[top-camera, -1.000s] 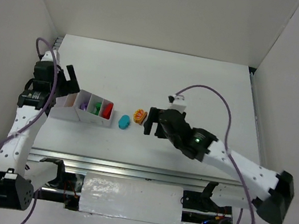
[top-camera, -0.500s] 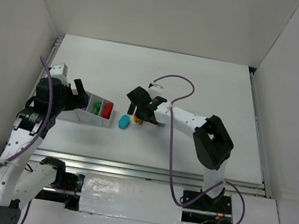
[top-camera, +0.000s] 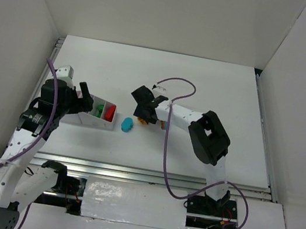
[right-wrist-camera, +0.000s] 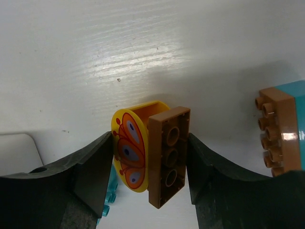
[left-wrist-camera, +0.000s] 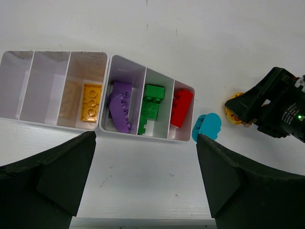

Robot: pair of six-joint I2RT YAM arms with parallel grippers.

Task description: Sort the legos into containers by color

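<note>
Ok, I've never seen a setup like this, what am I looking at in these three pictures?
Two robot arms are bolted to a white table. One picture looks down from above; the other two come from a camera on each wrist. The left tool hangs open over a white tray holding an orange brick, purple bricks, green bricks and a red brick in separate slots. A teal piece lies beside the tray. The right tool is closed on a yellow and brown brick.
</note>
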